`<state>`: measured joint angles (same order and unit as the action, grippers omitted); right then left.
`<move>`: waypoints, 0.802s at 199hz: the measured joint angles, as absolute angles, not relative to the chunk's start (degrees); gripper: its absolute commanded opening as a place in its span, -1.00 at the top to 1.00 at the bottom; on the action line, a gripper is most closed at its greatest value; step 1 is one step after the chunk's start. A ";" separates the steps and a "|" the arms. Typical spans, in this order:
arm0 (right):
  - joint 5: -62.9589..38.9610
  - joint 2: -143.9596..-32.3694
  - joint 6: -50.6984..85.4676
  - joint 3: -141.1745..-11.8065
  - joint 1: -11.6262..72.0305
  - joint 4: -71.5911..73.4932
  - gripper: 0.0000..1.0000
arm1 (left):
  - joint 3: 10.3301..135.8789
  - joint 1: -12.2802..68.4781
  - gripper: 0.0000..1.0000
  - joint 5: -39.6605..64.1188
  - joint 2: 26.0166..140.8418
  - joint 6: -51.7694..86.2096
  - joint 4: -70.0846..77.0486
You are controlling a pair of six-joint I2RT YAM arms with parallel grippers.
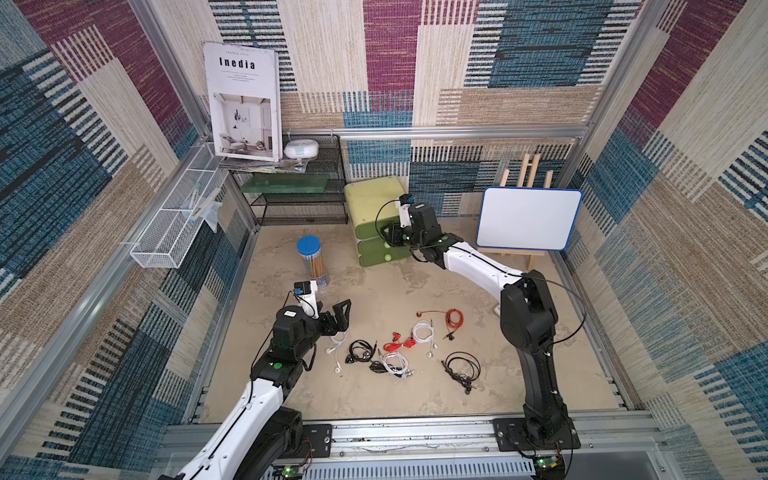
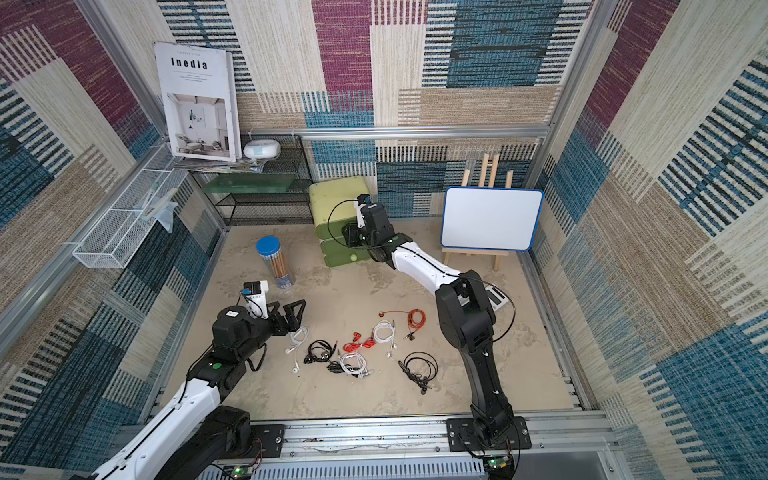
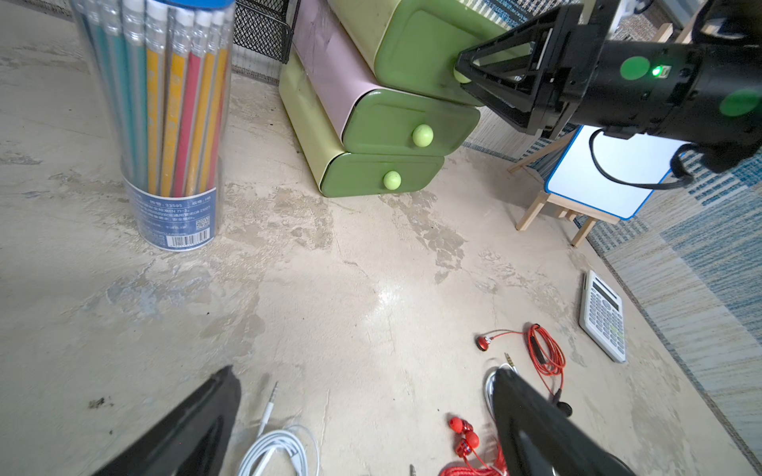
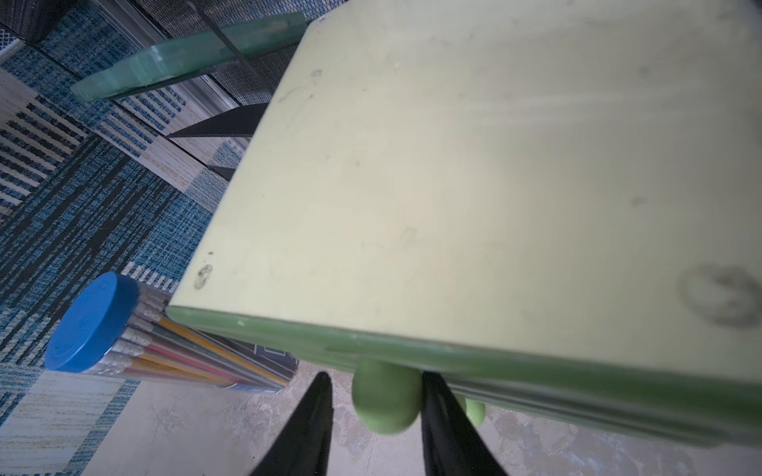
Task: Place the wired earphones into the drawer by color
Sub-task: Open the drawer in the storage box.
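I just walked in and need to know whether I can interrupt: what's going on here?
A two-armed robot is sorting coiled wired earphones in white, black and red into a green three-drawer plastic cabinet. The right pincer has its jaws on either side of the top drawer's round green knob, with a gap showing on one side. The drawers all look shut. The left pincer hovers wide open above the earphones, which all lie on the beige tabletop.

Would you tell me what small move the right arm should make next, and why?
Probably close the right hand fully on the knob of the top drawer: its fingers straddle the knob, one with a gap, and the drawer looks shut.
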<state>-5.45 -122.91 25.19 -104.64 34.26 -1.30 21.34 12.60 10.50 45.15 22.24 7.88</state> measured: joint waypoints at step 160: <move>-3.79 -119.31 25.98 -102.02 34.41 -3.27 0.47 | 21.32 12.69 -0.98 10.50 44.14 22.26 7.73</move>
